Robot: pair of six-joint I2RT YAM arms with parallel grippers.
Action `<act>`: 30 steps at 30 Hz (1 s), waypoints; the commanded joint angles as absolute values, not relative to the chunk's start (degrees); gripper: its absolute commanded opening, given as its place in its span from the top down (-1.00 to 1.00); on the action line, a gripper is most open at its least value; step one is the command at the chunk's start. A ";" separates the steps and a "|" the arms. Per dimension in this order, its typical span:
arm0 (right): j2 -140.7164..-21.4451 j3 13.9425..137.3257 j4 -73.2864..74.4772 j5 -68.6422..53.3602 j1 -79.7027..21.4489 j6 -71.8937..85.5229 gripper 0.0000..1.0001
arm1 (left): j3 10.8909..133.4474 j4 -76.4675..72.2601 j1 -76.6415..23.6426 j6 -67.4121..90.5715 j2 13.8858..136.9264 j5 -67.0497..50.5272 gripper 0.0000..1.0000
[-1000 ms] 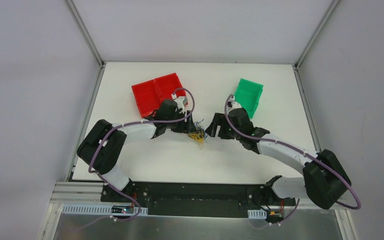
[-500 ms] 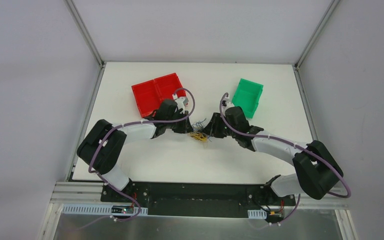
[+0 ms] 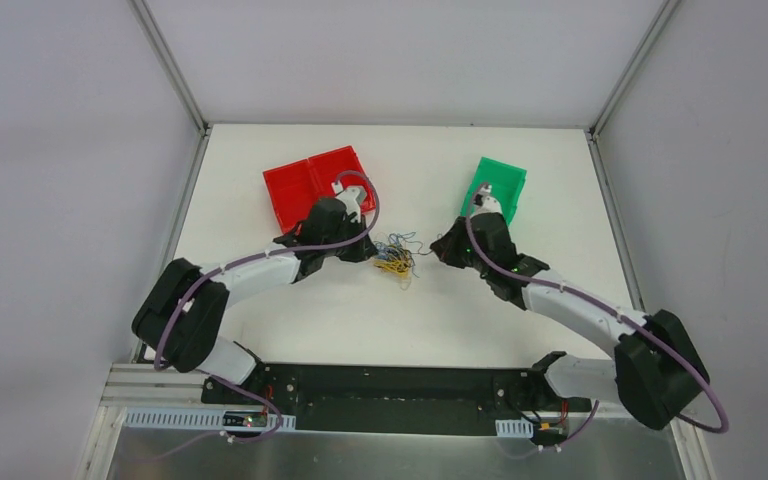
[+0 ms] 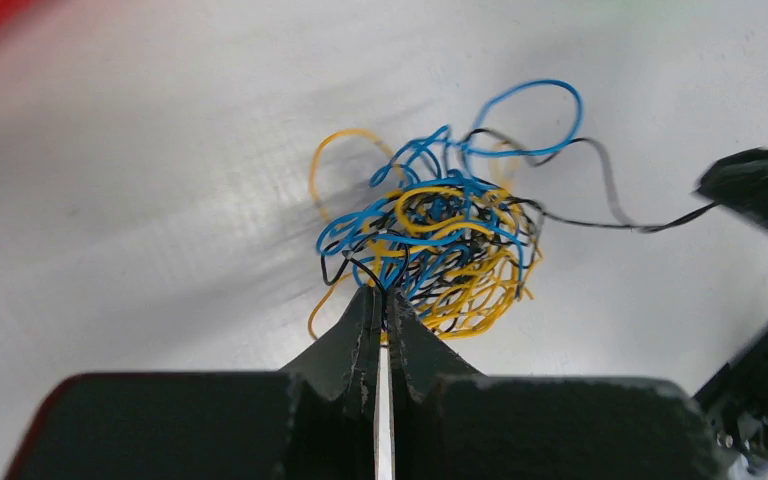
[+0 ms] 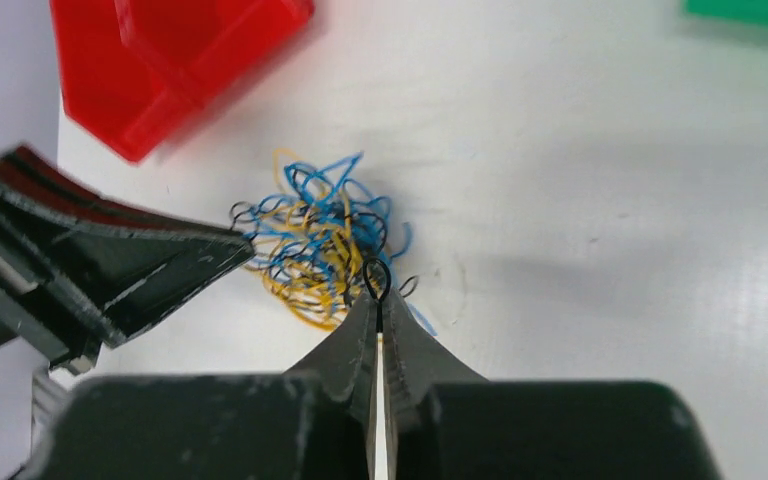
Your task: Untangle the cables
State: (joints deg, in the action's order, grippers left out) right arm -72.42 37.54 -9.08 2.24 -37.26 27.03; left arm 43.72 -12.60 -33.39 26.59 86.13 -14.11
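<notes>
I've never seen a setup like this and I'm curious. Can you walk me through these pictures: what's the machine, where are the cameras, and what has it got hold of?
These are two robot arms bolted at the near edge of a white table. The wide picture looks down from above and behind them. The two close-ups come from a camera on each wrist, looking along that arm's own fingers. On the table lie a tangle of thin yellow, blue and black cables, a red plastic bin and a green plastic bin. The left gripper and the right gripper are both shut, pinching strands on opposite sides of the tangle. The right one holds a black loop.
</notes>
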 commanded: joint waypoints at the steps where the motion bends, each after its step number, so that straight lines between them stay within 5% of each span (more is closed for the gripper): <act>1: -62.54 34.36 -5.49 13.58 -33.44 30.43 1.00 | 41.11 -9.25 -32.29 27.93 79.16 -1.87 1.00; 12: -37.66 25.14 3.81 29.33 -23.14 39.54 1.00 | 34.10 -4.59 -23.45 34.32 67.13 6.31 1.00; 21: -31.65 24.95 14.76 44.72 -20.88 49.17 1.00 | 25.84 -1.93 -21.71 39.90 50.31 23.95 1.00; 27: -29.93 25.59 16.23 44.67 -20.90 48.47 1.00 | 23.89 -5.07 -21.71 39.45 46.95 20.32 1.00; 30: -29.45 26.30 13.25 37.63 -20.85 41.09 0.46 | 24.34 -9.67 -21.77 35.81 48.03 10.04 1.00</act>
State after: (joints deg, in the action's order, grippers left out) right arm -30.48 24.69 14.85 40.29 -21.34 47.37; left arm 24.36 -3.33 -22.39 38.50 47.37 17.67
